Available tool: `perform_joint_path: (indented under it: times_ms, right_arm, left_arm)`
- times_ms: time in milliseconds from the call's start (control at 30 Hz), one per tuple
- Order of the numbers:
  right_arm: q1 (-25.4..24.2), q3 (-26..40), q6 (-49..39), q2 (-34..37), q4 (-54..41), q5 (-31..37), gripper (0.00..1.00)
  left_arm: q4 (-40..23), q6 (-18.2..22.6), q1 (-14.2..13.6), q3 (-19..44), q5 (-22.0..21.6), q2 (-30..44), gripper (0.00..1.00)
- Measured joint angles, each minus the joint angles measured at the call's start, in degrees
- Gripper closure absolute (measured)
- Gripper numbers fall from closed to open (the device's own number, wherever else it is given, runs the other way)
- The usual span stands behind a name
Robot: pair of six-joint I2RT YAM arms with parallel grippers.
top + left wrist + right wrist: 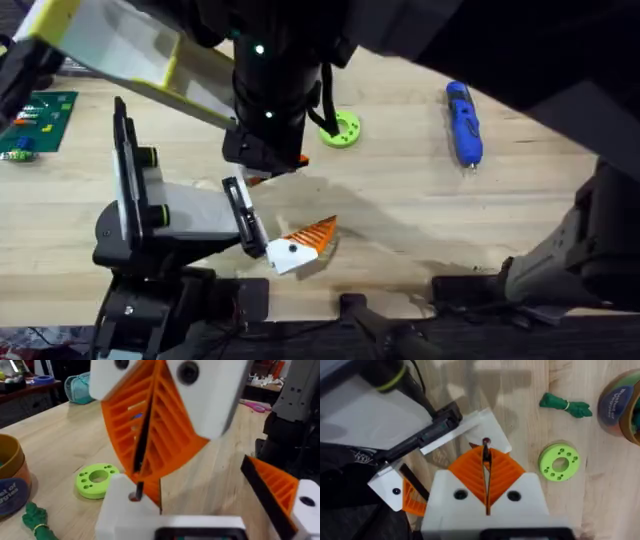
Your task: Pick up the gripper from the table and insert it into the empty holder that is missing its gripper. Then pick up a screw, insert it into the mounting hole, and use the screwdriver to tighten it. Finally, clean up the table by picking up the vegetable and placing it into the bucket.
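Note:
My right gripper points straight down, shut on a thin dark screw. The screw's tip meets the small hole in the white base of the gripper, which sits against the black holder. From close by at table height, the left wrist view shows the right gripper above that white base. A second orange-and-white finger sits on the holder's other side. The blue screwdriver lies at the back right. The dark-green vegetable lies beside the bucket.
My grey-and-black left arm with its open gripper stands at the front left. A lime-green ring lies behind the holder. A green circuit board is at the far left. Bare wood stretches between my left arm and the screwdriver.

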Motion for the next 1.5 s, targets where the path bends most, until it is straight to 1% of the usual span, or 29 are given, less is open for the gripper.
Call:
perform_joint_path:
  times_ms: [733, 1067, 1500]
  right_arm:
    - [0.0, 0.0, 0.0, 0.0, 0.0, 0.0, 0.994]
    - [0.0, 0.0, 0.0, 1.5, 0.0, 0.0, 0.994]
    - [0.2, 0.0, 0.0, 1.6, 0.0, 0.0, 0.994]
  left_arm:
    - [0.0, 0.0, 0.0, 0.0, 0.0, 0.0, 0.016]
    - [0.0, 0.0, 0.0, 0.0, 0.0, 0.0, 0.016]
    - [0.0, 0.0, 0.0, 0.0, 0.0, 0.0, 0.016]
